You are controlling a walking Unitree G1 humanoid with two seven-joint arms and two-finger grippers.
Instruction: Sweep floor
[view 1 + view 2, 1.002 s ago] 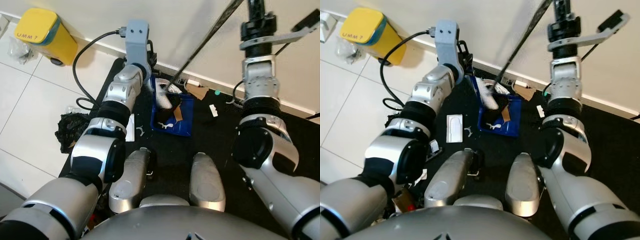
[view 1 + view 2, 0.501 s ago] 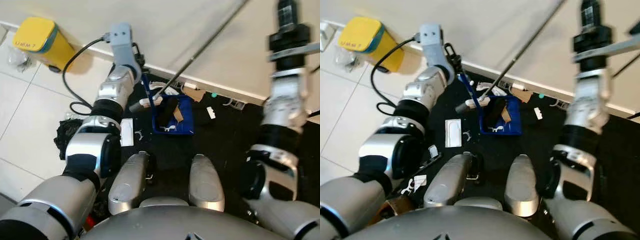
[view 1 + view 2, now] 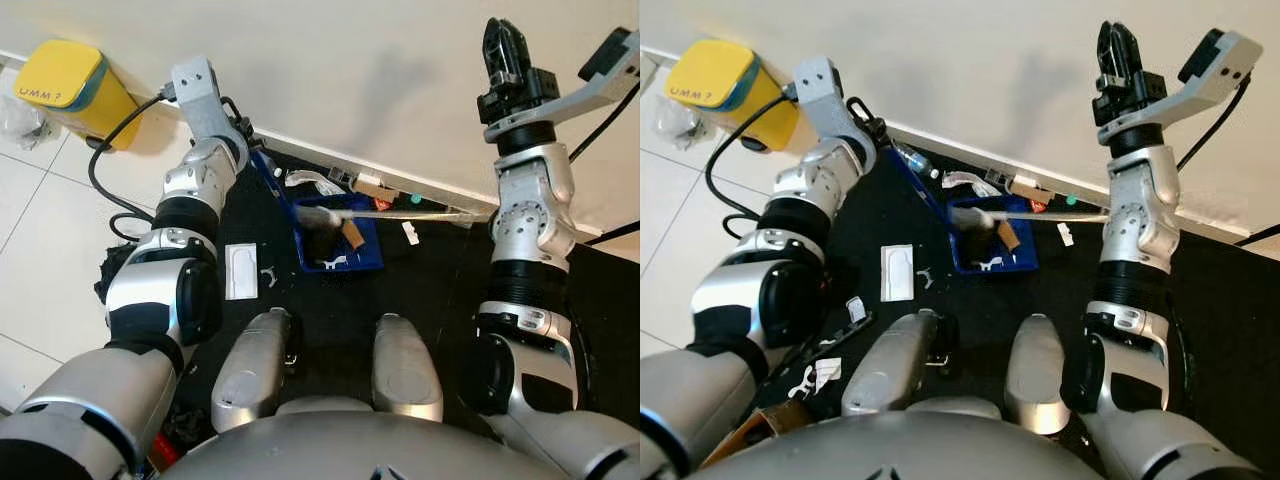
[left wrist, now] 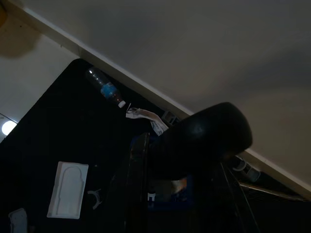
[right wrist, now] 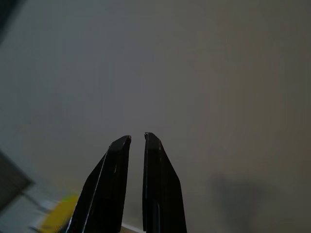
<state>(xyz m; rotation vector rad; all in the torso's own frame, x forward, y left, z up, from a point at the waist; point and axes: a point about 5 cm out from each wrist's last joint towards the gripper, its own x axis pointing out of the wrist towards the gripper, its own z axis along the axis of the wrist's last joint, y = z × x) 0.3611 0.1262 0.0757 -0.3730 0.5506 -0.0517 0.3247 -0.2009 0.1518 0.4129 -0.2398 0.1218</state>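
Blue dustpan (image 3: 340,240) sits on the black mat by the wall, our left pincer (image 4: 194,145) gripping its handle. Our broom (image 3: 400,214) now lies fallen across it; our right pincer (image 5: 137,145), raised, is nearly closed, empty.

1. Blue dustpan (image 3: 335,240) lies on the black mat (image 3: 440,290), near the white wall (image 3: 330,70).
2. Broom (image 3: 380,214) lies low, its head over the dustpan.
3. Left arm (image 3: 190,190) reaches beside the dustpan's handle end.
4. Right gripper (image 3: 503,45) is raised against the wall, well apart from the dustpan.
5. Yellow bin (image 3: 70,85) stands beyond the left arm, away from the dustpan.
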